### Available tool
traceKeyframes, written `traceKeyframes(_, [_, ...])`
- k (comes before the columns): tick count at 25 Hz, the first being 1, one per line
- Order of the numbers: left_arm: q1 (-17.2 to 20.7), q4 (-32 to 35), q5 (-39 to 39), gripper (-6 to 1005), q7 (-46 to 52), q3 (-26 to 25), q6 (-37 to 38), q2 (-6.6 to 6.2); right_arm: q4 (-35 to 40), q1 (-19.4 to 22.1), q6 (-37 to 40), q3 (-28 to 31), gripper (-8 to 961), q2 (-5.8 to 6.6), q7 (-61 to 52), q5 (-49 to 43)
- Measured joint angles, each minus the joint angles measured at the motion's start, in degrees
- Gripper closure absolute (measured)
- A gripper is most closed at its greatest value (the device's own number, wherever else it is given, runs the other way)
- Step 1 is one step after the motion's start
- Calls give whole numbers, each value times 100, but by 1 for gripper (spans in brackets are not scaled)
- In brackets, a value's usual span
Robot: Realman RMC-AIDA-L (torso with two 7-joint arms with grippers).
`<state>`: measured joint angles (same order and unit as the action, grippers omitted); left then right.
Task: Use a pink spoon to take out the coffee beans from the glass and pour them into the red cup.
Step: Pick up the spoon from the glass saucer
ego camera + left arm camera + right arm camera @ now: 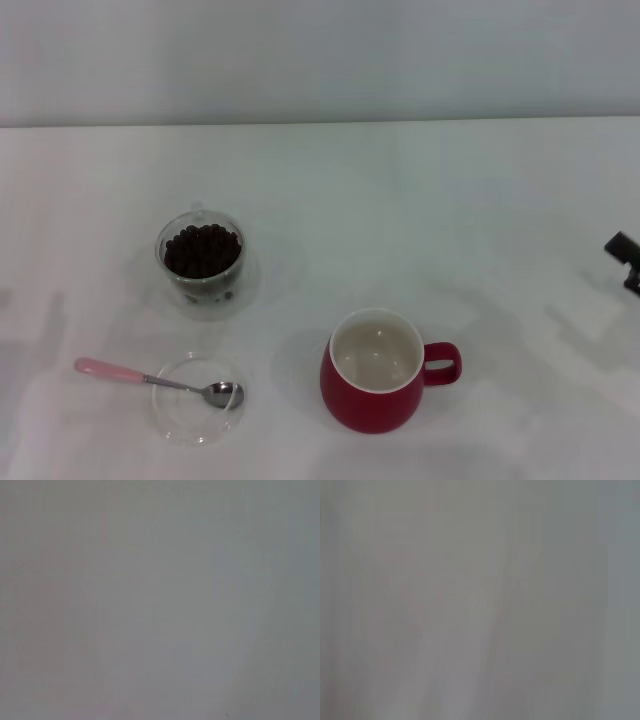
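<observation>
The glass (201,264) stands at the left-middle of the white table, full of dark coffee beans (201,249). The pink spoon (150,379) lies in front of it, pink handle pointing left, silver bowl resting in a shallow clear glass dish (196,398). The red cup (378,370) stands upright at front centre, its white inside empty, its handle pointing right. A dark part of my right gripper (625,260) shows at the right edge, far from the objects. My left gripper is out of view. Both wrist views show only plain grey.
The white table (400,200) runs back to a pale wall. Only the glass, the dish with the spoon and the red cup stand on it.
</observation>
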<state>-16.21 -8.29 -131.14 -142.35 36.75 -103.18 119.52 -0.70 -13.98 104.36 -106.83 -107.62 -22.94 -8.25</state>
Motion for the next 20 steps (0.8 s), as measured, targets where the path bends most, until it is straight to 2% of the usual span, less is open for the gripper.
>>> traceKeyframes(3, [-75,-180,86,258,240,-5,-5,8,-1,-38,-20,225,218,71,0,27])
traceKeyframes(10, [-208,-580,294,257,767,-35,-11,23,21,-90,-369,901,218,105,2,62])
traceKeyframes(15, [-203,-680,513,258,1282,-37,35,27,83,-137,-878,1577,218,60,41,67])
traceKeyframes(20, [-180,-855,632,258,1421,-31,96,41,185,-196,-1312,1883,218,35,95,73])
